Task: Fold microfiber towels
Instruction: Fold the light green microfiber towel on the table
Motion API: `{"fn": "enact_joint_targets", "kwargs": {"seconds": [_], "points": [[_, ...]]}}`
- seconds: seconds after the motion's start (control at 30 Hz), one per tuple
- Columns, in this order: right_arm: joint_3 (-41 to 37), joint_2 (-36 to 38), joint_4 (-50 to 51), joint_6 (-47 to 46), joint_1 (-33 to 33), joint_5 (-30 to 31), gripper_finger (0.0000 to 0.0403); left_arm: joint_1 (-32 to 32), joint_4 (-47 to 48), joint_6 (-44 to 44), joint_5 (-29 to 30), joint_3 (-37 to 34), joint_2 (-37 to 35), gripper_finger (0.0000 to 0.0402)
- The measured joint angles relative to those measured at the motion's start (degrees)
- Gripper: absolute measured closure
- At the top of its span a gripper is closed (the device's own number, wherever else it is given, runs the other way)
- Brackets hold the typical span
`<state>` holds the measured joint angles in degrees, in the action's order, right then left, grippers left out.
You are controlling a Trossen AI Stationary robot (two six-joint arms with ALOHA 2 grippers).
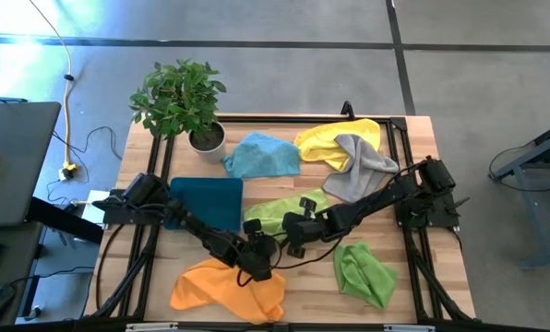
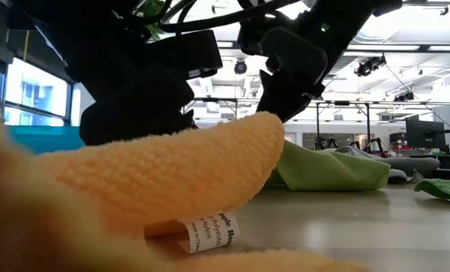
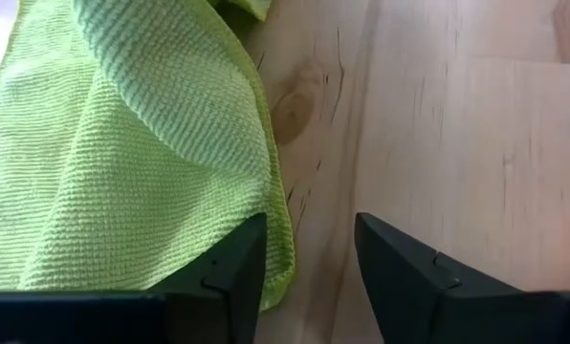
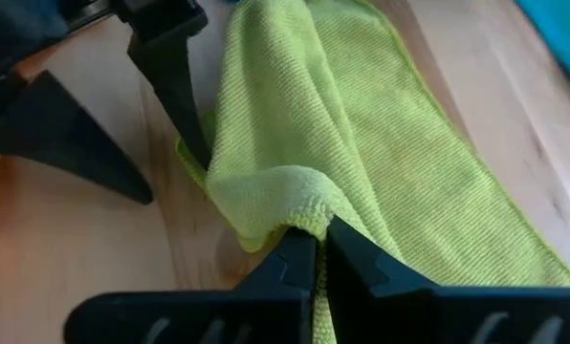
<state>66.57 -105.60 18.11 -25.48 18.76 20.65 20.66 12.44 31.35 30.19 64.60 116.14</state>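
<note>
Ribbed lime green towel [image 4: 361, 162] bunched between right fingers [image 4: 290, 268].

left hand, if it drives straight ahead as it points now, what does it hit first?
Likely the bare wooden tabletop: the open left hand points down at it. The lime green microfiber towel lies beside one finger, so it may brush that edge; depth is unclear.
</note>
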Motion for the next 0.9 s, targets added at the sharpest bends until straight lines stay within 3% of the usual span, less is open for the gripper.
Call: {"fn": "enact_joint_targets", "kwargs": {"seconds": [0.23, 0.53, 0.73, 0.9], "points": [[0.0, 0.0, 0.0, 0.0, 0.4, -4.2, 0.0395, -0.7, 3.7, 1.7, -2.2, 0.0, 0.0, 0.0307], [0.0, 0.0, 0.0, 0.0, 2.0, -4.8, 0.0391, -0.9, 4.4, 1.5, -3.4, 0.0, -0.1, 0.0341], [0.0, 0.0, 0.0, 0.0, 2.2, -4.8, 0.0391, -0.9, 4.4, 1.4, -6.5, 0.0, -0.2, 0.0395], [0.0, 0.0, 0.0, 0.1, 2.2, -4.8, 0.0385, -0.9, 5.2, 2.3, -10.4, 0.2, -2.0, 0.0397]]}}
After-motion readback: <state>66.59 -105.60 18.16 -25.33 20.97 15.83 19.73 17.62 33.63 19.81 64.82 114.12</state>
